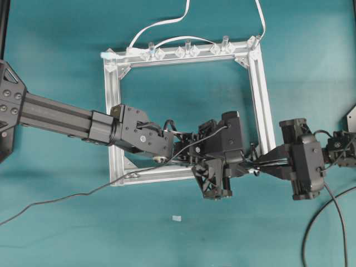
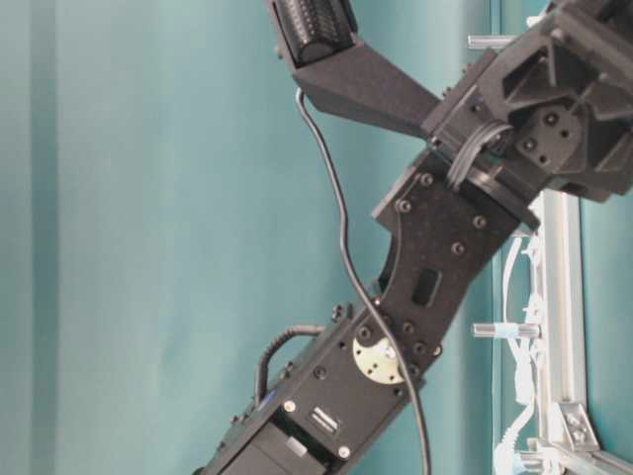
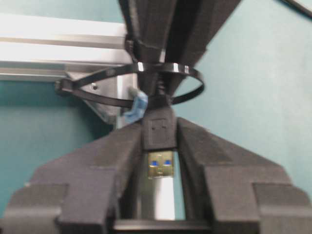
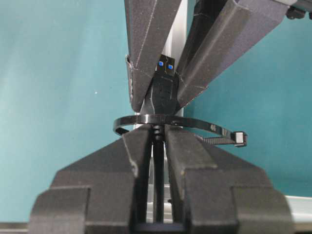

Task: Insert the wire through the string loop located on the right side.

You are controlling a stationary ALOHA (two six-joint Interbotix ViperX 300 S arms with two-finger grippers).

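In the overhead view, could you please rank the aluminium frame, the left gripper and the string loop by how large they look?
1. Aluminium frame: plainly the largest, a square spanning the middle of the view.
2. Left gripper: far smaller than the frame.
3. String loop: smallest, a thin ring barely visible at the frame's right bar.

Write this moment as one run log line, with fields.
left gripper: shut on plug | right gripper: shut on wire | plug: through string loop | handover underway
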